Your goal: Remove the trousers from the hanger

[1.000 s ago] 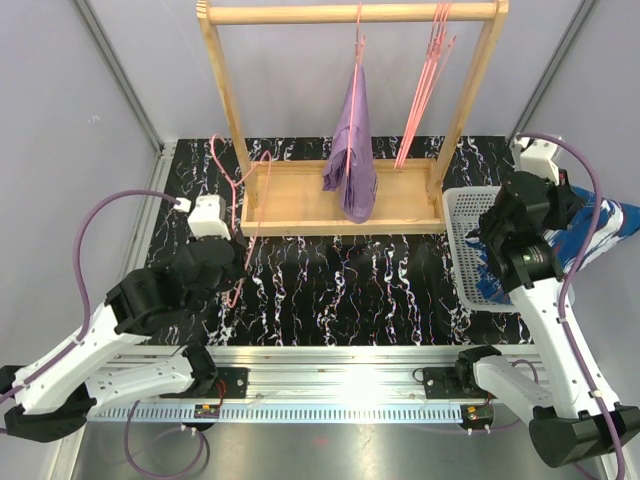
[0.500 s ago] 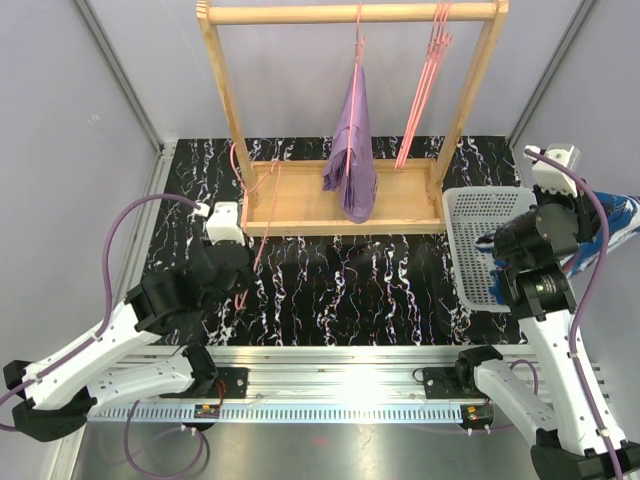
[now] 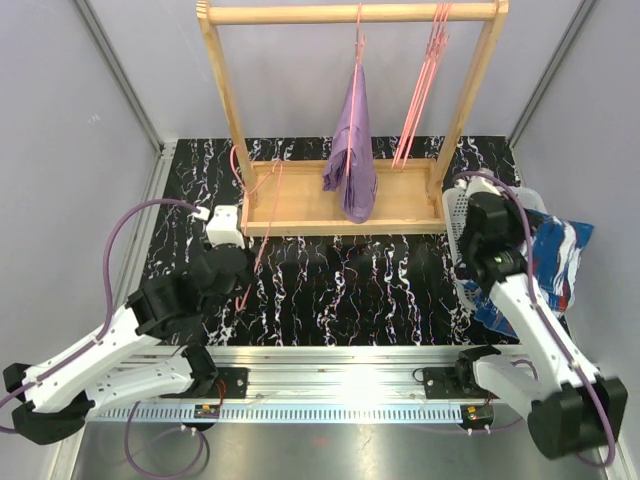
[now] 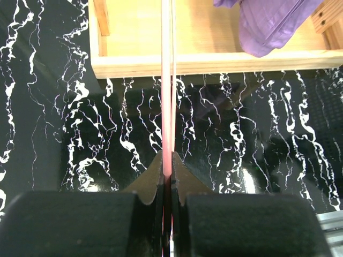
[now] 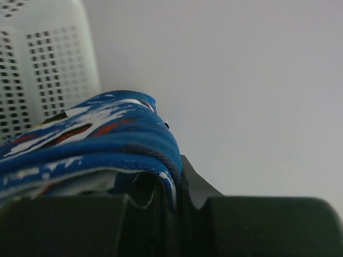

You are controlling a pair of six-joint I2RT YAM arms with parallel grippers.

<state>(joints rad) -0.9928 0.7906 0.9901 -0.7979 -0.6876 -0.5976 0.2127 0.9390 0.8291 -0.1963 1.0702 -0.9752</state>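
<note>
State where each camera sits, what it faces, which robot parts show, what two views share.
Top external: above, behind the bases, looking down on wooden rack; left arm, right arm show.
Left wrist: on left arm, facing the rack; left claw grips pink hanger.
Right wrist: on right arm, facing white basket; right claw grips blue trousers.
Shared: lilac trousers, top and left wrist.

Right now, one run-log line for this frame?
left gripper: shut on pink hanger | right gripper: shut on blue trousers, at basket | lilac trousers: hanging on rack

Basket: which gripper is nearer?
Right. The right gripper, shut on the blue trousers, is above the basket; the left gripper, shut on the pink hanger, is across the table.
</note>
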